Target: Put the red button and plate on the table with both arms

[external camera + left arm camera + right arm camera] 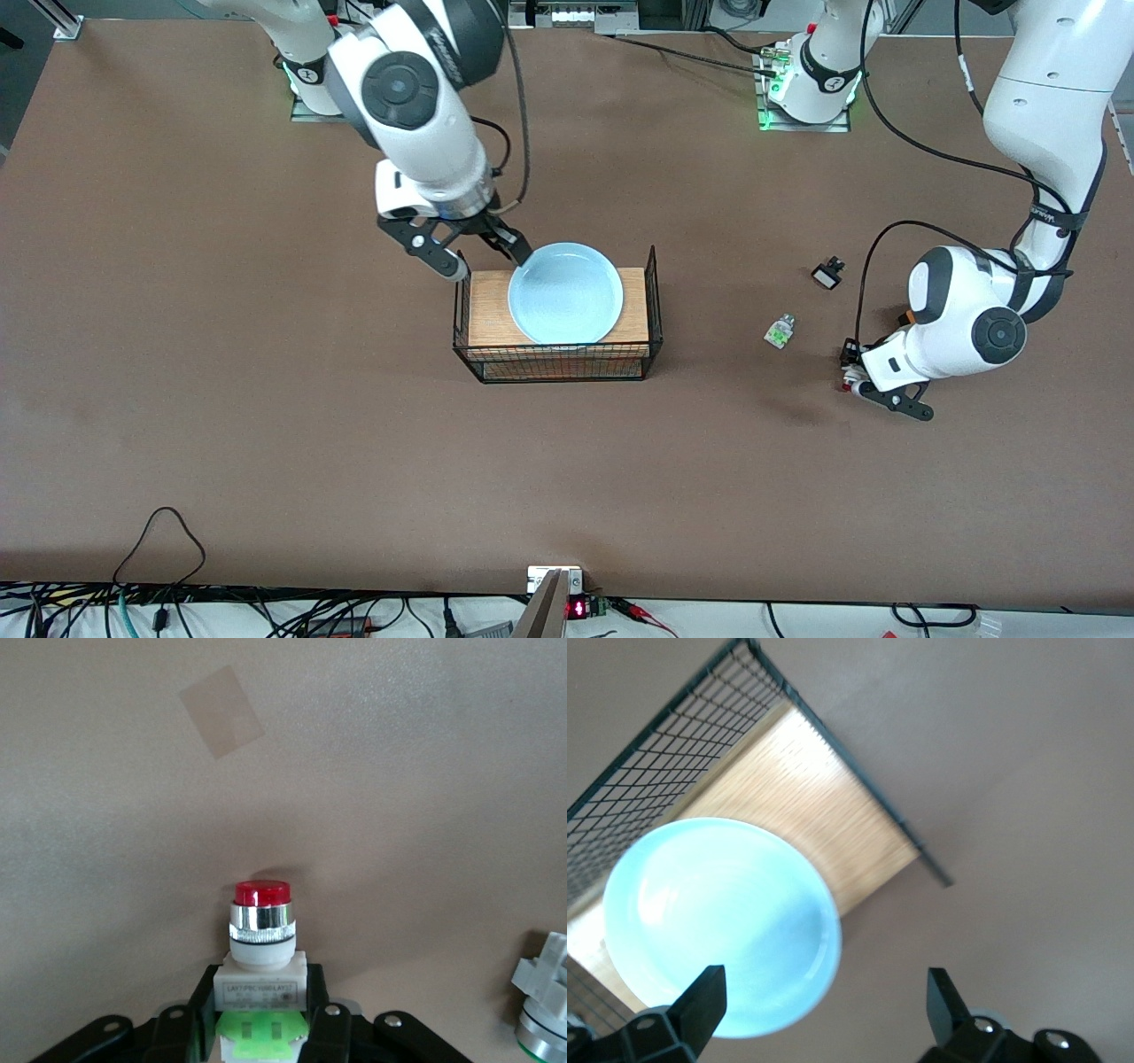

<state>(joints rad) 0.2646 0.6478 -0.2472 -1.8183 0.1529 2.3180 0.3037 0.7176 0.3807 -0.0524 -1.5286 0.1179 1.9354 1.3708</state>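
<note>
The pale blue plate (565,292) lies on the wood top of a black wire basket (651,306) in the middle of the brown table (266,399). My right gripper (485,257) is open well above the plate's rim, on the side toward the right arm's base. In the right wrist view one finger (700,1001) is over the plate (718,921) and the other is over the table. My left gripper (852,383) is low over the table at the left arm's end, shut on the red button (261,943), whose red cap points away from the wrist.
A similar green-patched part (780,330) lies on the table between the basket and my left gripper; it also shows in the left wrist view (545,1010). A small black-and-white part (828,273) lies farther from the front camera. A pale tape patch (221,711) is on the table.
</note>
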